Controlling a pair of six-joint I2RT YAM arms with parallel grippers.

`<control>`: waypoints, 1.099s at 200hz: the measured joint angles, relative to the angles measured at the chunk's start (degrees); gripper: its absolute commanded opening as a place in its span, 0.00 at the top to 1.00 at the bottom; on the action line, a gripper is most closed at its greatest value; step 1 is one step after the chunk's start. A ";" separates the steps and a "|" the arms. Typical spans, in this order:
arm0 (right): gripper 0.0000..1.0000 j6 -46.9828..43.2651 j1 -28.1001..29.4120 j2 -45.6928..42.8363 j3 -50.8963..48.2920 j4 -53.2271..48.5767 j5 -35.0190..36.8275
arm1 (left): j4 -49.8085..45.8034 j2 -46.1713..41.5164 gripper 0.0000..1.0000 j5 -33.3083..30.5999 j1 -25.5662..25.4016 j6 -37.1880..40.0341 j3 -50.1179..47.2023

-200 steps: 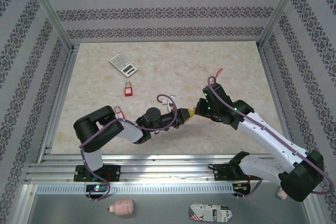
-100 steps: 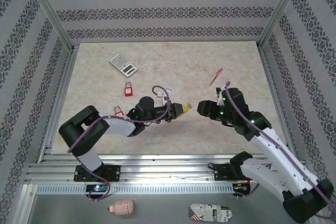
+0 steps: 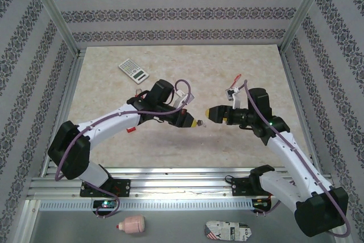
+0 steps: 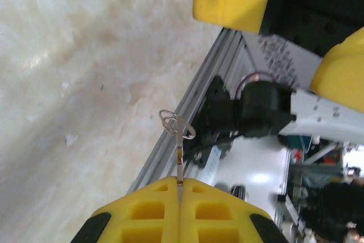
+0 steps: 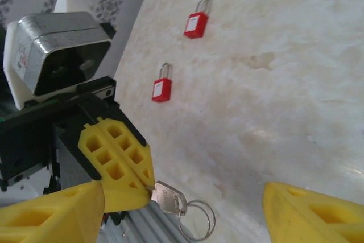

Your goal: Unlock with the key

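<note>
Your left gripper (image 3: 196,122) is pinching the key (image 5: 168,197) by its blade above the middle of the table (image 3: 187,66), head sticking out toward 3 o'clock. Your right gripper (image 3: 211,113) is hovering just beyond it, jaws spread wide, gripping nothing.

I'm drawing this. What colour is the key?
Silvery grey; the key shows best in the right wrist view.

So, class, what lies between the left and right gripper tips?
The key and its ring lie there, pinched in the shut left gripper and sticking out toward the open right gripper. The right wrist view shows it best.
</note>
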 measured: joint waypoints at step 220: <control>0.60 6.27 10.47 0.52 -14.47 25.81 -4.61 | -16.33 0.11 1.00 2.95 0.00 14.99 5.62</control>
